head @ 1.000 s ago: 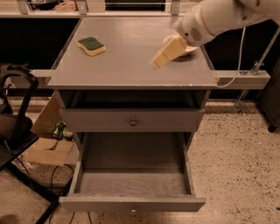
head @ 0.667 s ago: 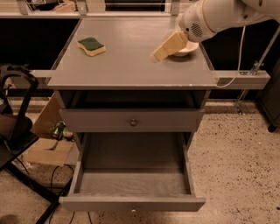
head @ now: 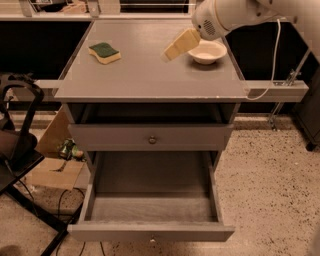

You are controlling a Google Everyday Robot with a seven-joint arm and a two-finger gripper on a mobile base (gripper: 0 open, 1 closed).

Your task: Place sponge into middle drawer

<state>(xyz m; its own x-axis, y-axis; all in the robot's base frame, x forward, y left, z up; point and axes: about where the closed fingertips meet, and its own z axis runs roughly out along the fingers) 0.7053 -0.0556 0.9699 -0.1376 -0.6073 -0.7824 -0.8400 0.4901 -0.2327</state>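
The sponge (head: 104,52), yellow with a green top, lies on the left rear part of the grey cabinet top (head: 145,75). The middle drawer (head: 150,209) is pulled out wide at the bottom, and nothing shows on its grained grey floor. My gripper (head: 174,48), tan at the end of the white arm (head: 225,15), hovers over the cabinet top right of centre. It is well to the right of the sponge, just left of a cream bowl, and holds nothing that I can see.
A round cream bowl (head: 206,51) sits on the right rear of the top. The upper drawer front (head: 150,136) with its round knob is closed. A black chair (head: 15,145) and a cardboard box (head: 55,165) stand at the left. A white cable (head: 277,55) hangs at the right.
My gripper has moved left across the top, away from the bowl and toward the sponge, uncovering the bowl. The sponge and the drawers have not moved.
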